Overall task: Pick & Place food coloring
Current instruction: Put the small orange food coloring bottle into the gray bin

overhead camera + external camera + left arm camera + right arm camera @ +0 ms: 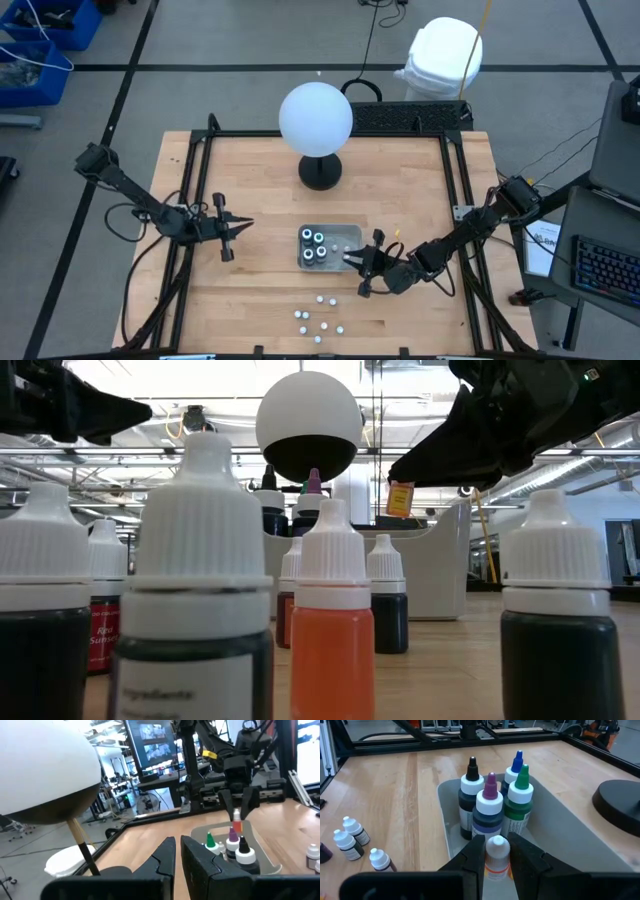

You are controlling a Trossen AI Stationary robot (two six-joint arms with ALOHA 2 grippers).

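**Right gripper grips small orange bottle over the tray**

The globe (315, 118) stands at the table's (250, 290) back. In front of it the tray (580, 840) holds four big bottles (490, 810). The right gripper (497, 855) hangs above the tray's edge, clenched on an orange bottle (497, 857). The left gripper (243, 227), fingers together and empty, waits left of the tray. Small bottles (318, 322) lie loose near the front edge.

two dark jointed arms, black cables
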